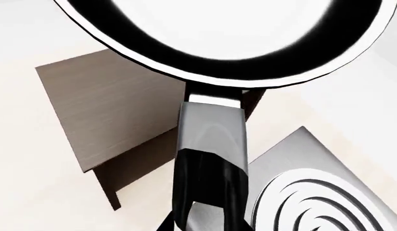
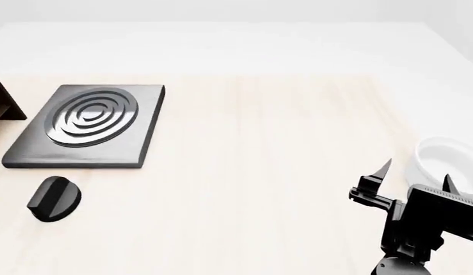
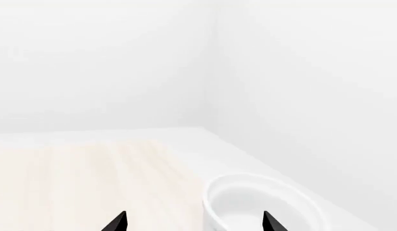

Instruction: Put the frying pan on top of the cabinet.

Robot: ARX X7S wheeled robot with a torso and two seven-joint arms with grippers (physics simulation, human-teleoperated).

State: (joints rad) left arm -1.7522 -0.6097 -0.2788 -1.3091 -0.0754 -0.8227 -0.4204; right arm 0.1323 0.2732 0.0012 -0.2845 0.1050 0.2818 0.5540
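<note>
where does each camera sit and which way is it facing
Left wrist: above the glossy round black frying pan, looking down its long handle onto the dark brown wooden cabinet and grey ringed square hotplate.
Head: high, looking down over the pale table; right gripper shows.
Right wrist: low, facing the white round bowl, fingers apart.
Shared: hotplate in left wrist and head; bowl in head and right wrist.

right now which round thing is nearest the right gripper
The white bowl, right beside the right gripper. The black knob and the ringed hotplate sit far across the table.
</note>
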